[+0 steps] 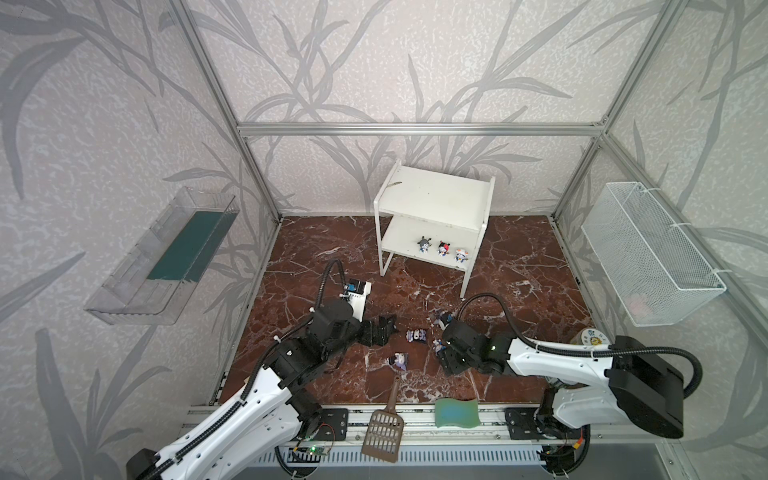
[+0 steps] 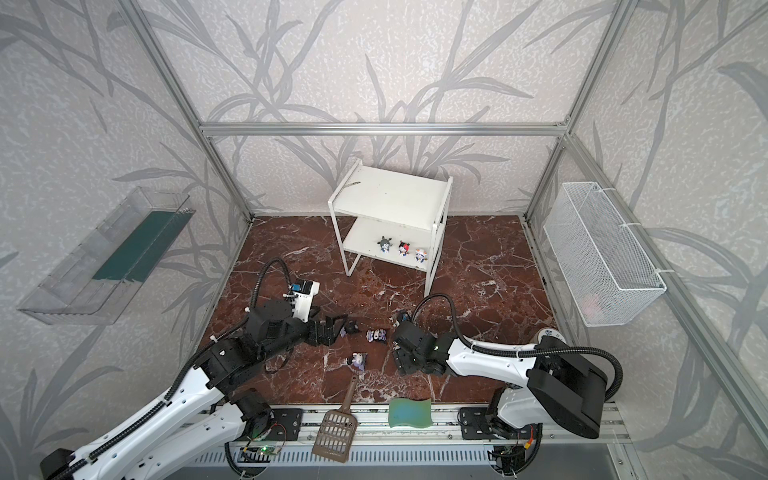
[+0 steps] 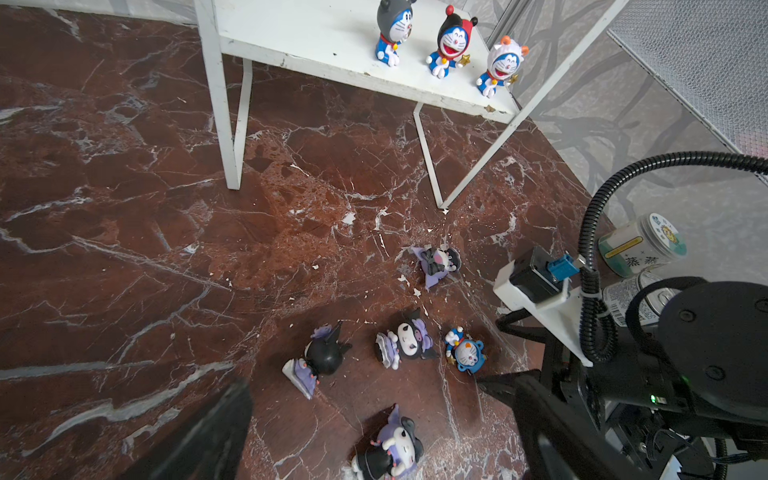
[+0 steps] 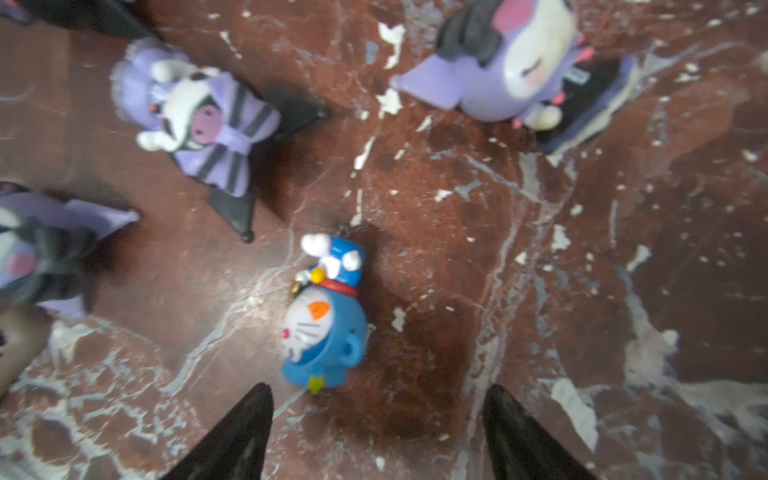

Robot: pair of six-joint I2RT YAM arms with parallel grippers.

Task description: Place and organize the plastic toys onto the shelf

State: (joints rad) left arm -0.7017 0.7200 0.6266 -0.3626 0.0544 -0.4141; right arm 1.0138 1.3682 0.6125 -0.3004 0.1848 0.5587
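Observation:
The white shelf (image 1: 432, 195) stands at the back, with three blue-white plastic toys (image 1: 444, 248) in a row on its lower board (image 3: 316, 37). Several purple and black toys (image 3: 405, 343) lie tipped over on the marble floor between the arms. A blue toy (image 4: 324, 316) lies on its back there too. My right gripper (image 4: 378, 388) hangs open just short of the blue toy, which is nearer one fingertip, and holds nothing. My left gripper (image 3: 363, 384) is wide open above the purple toys, with one purple toy (image 3: 390, 449) close below it.
A brown slotted scoop (image 1: 384, 432) and a green wavy sponge (image 1: 456, 411) lie at the front edge. A wire basket (image 1: 652, 257) hangs on the right wall and a clear tray (image 1: 166, 257) on the left wall. Two jars (image 3: 640, 245) stand behind the right arm.

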